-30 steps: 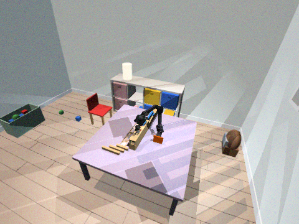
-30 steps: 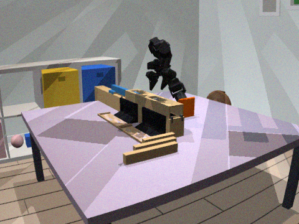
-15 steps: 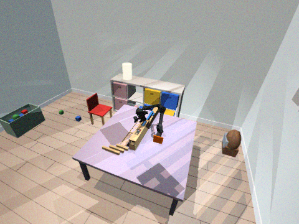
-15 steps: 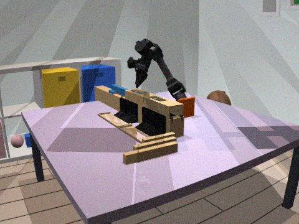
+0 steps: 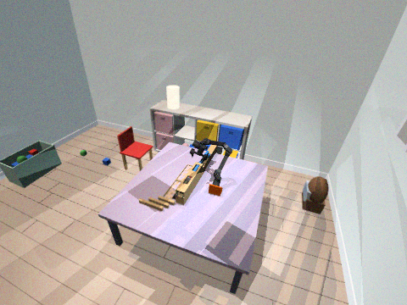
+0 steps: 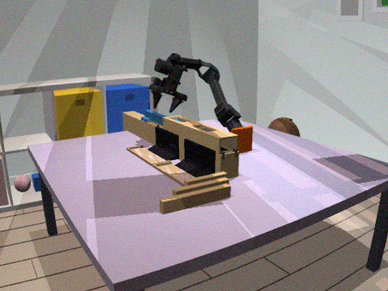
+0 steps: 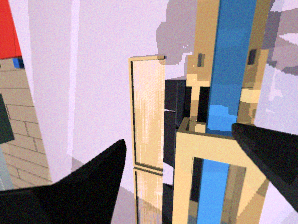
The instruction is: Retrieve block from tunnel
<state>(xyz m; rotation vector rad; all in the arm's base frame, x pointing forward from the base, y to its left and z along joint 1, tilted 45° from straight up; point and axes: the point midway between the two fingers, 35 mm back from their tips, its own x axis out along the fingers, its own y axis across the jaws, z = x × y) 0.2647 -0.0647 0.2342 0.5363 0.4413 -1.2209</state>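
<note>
Three wooden rods, light brown and square-edged, lie side by side on the lilac tabletop in the top and exterior views, near the end of the long tan wooden tunnel; the wrist view leaves them out. What the wrist view does show is a flat blue bar running lengthwise along the tunnel and passing under its tan top frame, which the top view gives only as small blue patches. The exterior view alone shows the tunnel's side clearly, with black panels slanting down and out from it. The small block cannot be made out in any view, so its exact place relative to the black two-fingered claw cannot be told. The claw is spread wide with nothing between its fingers, hanging above the blue part of the tunnel, apart from it. The tunnel's top frame and side walls stand around the blue bar. A shallow tan tray with a thin rim lies along the tunnel's side, and an orange upright panel stands by the arm's foot.
</note>
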